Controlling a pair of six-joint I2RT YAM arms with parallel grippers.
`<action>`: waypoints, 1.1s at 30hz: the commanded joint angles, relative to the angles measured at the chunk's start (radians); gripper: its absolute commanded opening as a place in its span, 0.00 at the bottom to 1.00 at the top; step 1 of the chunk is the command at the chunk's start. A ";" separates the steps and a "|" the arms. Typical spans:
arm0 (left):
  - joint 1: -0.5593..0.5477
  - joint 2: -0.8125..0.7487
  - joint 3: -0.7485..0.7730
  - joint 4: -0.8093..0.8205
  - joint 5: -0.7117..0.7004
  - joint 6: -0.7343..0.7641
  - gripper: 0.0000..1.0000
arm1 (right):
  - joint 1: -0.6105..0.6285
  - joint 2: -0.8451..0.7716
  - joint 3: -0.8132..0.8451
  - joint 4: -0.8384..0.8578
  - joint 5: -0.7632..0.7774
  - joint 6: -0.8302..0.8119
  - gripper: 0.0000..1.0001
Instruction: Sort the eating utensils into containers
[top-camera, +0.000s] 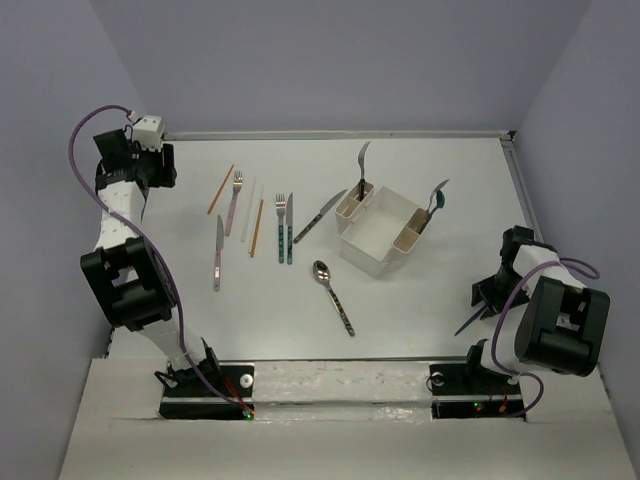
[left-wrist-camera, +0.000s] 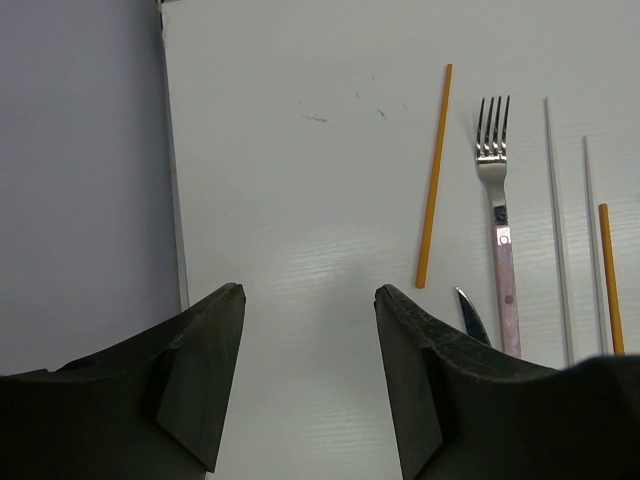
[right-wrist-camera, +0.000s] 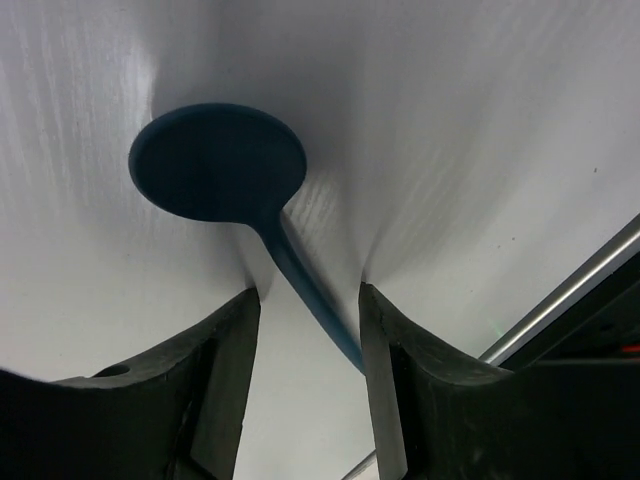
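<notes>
A teal spoon (right-wrist-camera: 218, 165) lies on the table at the right. Its handle runs between the fingers of my right gripper (right-wrist-camera: 308, 292) and rests against the right finger, with a gap on the left, so the jaws stand open. From above, this gripper (top-camera: 490, 300) is low over the spoon (top-camera: 470, 322). The white caddy (top-camera: 380, 235) holds one utensil (top-camera: 362, 165) in its left slot and two (top-camera: 437, 195) in its right slot. My left gripper (left-wrist-camera: 310, 295) hangs open and empty at the far left, beside an orange chopstick (left-wrist-camera: 434, 175) and a pink-handled fork (left-wrist-camera: 497, 200).
Between the left arm and the caddy lie white chopsticks (top-camera: 248, 195), a second orange chopstick (top-camera: 257, 228), a knife (top-camera: 218, 255), a teal fork (top-camera: 281, 215), a teal knife (top-camera: 290, 230), a dark-handled knife (top-camera: 318, 218) and a spoon (top-camera: 333, 295). The table's metal edge rail (right-wrist-camera: 570, 290) runs close to my right gripper.
</notes>
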 joint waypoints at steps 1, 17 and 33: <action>0.029 -0.073 0.055 0.029 0.009 -0.002 0.67 | 0.001 0.074 -0.005 0.133 0.029 -0.015 0.41; 0.084 -0.094 0.094 -0.018 -0.006 -0.011 0.67 | 0.001 -0.102 0.232 0.251 0.051 -0.313 0.00; 0.076 -0.195 0.044 -0.213 -0.135 0.011 0.66 | 0.452 -0.387 0.565 0.788 0.017 -0.823 0.00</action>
